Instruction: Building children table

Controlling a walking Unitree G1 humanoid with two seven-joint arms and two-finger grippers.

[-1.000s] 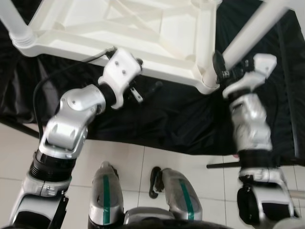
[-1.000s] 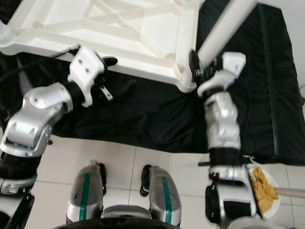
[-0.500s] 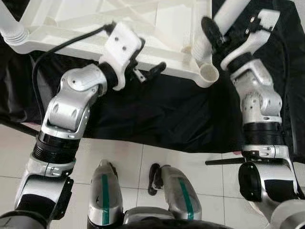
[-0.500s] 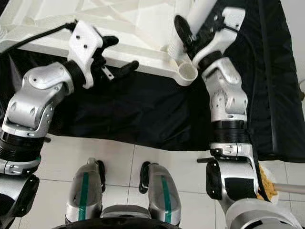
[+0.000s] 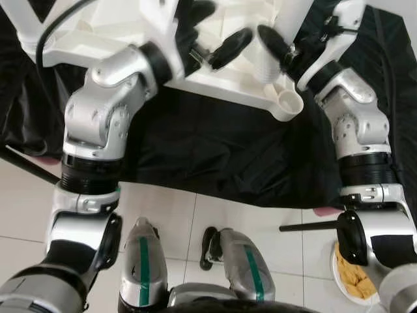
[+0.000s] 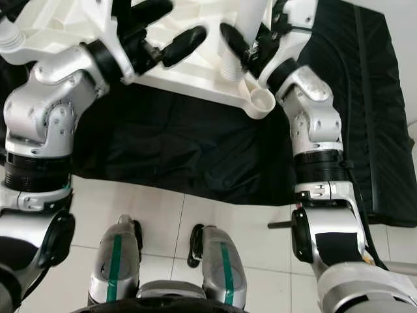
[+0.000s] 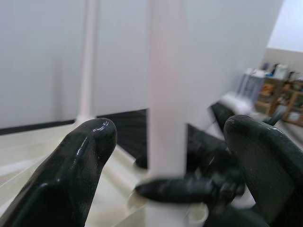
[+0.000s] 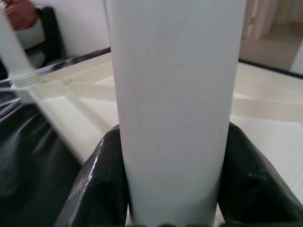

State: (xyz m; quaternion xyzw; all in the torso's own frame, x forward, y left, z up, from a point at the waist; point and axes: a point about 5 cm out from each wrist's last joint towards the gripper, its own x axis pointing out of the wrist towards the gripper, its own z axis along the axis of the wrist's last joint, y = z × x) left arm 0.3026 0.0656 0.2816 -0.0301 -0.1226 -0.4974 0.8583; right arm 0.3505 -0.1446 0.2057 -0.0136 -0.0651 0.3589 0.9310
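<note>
The white plastic table (image 5: 221, 81) lies upside down on a black cloth (image 5: 215, 150). My right gripper (image 5: 285, 42) is shut on a white table leg (image 6: 251, 16), whose ribbed end (image 5: 266, 64) is held above the frame just behind the empty corner socket (image 5: 287, 102). In the right wrist view the leg (image 8: 175, 104) sits between both black fingers (image 8: 99, 184). My left gripper (image 5: 215, 29) is open above the table's underside, close to the left of that leg. The left wrist view has its fingers (image 7: 85, 161) spread, facing the leg (image 7: 165, 118). Another leg (image 5: 16, 19) stands in the near left corner.
The cloth covers a raised table on a white tiled floor (image 5: 215, 215). A plate of food (image 5: 355, 282) and a thin black rod (image 5: 306, 225) lie on the floor at the right, beside my right arm. My own legs (image 5: 195, 274) stand at the cloth's near edge.
My right gripper has carried the leg from the corner socket up and inward, leaving the socket empty. My left gripper has risen from the table's near rim toward the leg.
</note>
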